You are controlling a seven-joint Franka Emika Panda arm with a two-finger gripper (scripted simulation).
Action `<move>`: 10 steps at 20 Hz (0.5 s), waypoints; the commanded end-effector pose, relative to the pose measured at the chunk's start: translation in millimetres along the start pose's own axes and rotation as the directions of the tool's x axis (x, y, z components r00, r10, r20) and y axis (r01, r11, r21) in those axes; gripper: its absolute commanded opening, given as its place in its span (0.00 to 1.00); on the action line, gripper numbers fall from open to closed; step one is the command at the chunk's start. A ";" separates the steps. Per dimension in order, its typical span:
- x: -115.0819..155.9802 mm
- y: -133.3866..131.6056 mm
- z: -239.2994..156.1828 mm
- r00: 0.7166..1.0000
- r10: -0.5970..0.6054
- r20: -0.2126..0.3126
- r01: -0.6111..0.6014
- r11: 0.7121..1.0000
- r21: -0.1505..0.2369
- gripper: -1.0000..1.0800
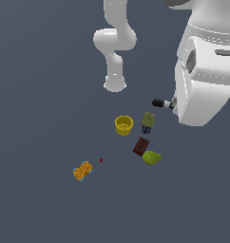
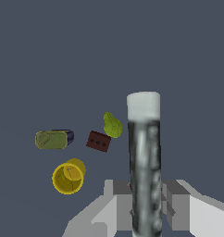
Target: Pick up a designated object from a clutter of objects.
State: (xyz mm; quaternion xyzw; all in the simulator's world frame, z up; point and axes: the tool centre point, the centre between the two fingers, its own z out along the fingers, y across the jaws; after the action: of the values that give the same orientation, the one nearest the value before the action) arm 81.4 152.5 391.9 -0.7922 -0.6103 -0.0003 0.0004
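The designated object (image 2: 144, 157), a slim stick with a white end and a mottled grey shaft, stands between my gripper's (image 2: 145, 196) grey fingers (image 2: 177, 199), which are shut on it. In the exterior view the designated object's black end (image 1: 159, 102) and a pale band next to it poke out past the arm's white body (image 1: 202, 90), which hides most of the gripper there. It is lifted above the floor, away from the clutter of objects: a yellow cup (image 1: 123, 125), a green-and-navy can (image 1: 147, 122), a dark brown block (image 1: 141, 146), a lumpy green item (image 1: 151, 157) and an orange-and-teal block (image 1: 82, 171).
The wrist view shows the can (image 2: 53, 139), brown block (image 2: 98, 141), green item (image 2: 112, 125) and yellow cup (image 2: 68, 177) below and to one side of the stick. A tiny red dot (image 1: 101, 160) lies near the orange-and-teal block. The arm's base (image 1: 115, 84) stands behind the clutter.
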 end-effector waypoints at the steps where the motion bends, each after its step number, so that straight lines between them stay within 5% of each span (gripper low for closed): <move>1: 6.8 3.3 -10.9 1.000 0.001 0.000 -0.001 1.000 0.000 0.00; 10: 21.3 10.6 -32.5 1.000 0.001 0.001 -0.001 1.000 0.000 0.00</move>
State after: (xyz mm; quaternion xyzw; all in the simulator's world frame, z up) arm 95.7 168.9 421.6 -0.7923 -0.6101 0.0000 0.0002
